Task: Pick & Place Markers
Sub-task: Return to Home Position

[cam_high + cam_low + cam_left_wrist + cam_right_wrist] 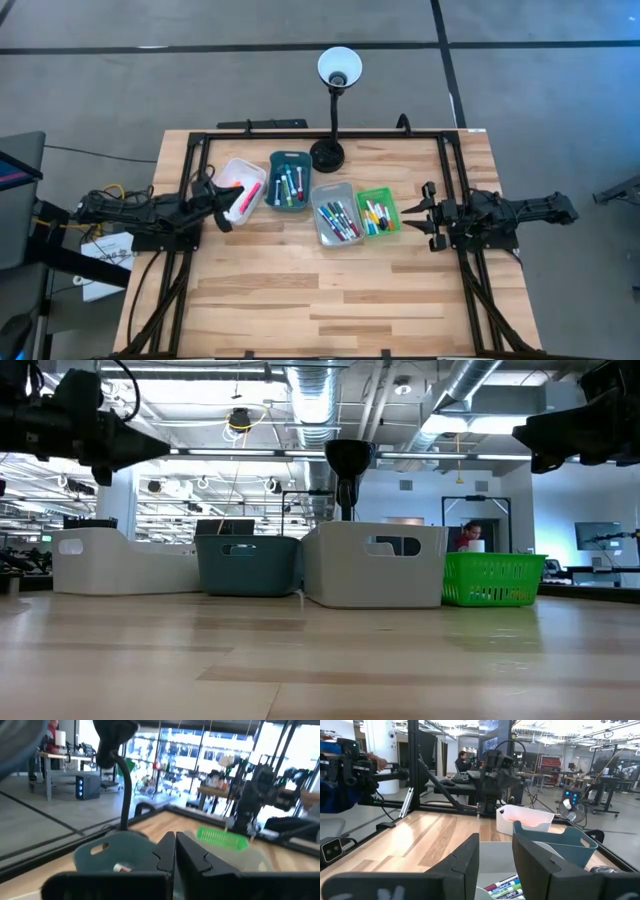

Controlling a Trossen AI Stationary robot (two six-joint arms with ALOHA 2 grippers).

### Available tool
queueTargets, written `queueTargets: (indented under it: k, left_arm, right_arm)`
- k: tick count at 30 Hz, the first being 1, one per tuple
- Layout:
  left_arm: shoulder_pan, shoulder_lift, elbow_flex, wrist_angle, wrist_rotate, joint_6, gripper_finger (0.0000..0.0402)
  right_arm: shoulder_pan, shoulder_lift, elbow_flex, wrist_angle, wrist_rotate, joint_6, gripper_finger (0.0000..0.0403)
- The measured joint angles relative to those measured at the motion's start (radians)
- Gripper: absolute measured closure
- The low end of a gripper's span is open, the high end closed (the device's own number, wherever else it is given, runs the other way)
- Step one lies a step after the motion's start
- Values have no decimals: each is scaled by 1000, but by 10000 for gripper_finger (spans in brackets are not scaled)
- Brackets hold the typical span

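All the markers (pixel 338 220) are sitting in the bins (pixel 290 155) between the two tools, none showing loose on the table (pixel 330 300). Left tool (pixel 175 845) is hanging clenched and empty, right tool (pixel 496 845) hovering released. Sorting looks finished.

table (pixel 330 290): pale satin wood | white bin (pixel 110 565): smooth matt plastic | green basket (pixel 492 582): plastic mesh | lamp (pixel 328 155): matt black

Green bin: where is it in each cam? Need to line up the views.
High view: green bin at the right end of the bin row, nearest the right arm.
Low view: rightmost bin.
Left wrist view: at the row's far end.
Right wrist view: not in it.
Shared landmark: black desk lamp, behind the row in high, low and left wrist views.
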Motion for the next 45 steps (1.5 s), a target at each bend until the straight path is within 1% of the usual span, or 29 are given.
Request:
queueTargets:
  k: [2, 5, 26, 45]
  left_arm:
    - [0, -25, 1, 7, -3, 0, 390]
    - [0, -25, 1, 33, -2, 1, 390]
    - [0, -26, 1, 39, -3, 0, 390]
    - [0, 77, 1, 41, -3, 0, 390]
  right_arm:
    - [0, 0, 0, 0, 0, 0, 296]
    - [0, 0, 0, 0, 0, 0, 296]
    - [0, 0, 0, -1, 0, 0, 296]
    - [0, 0, 0, -1, 0, 0, 296]
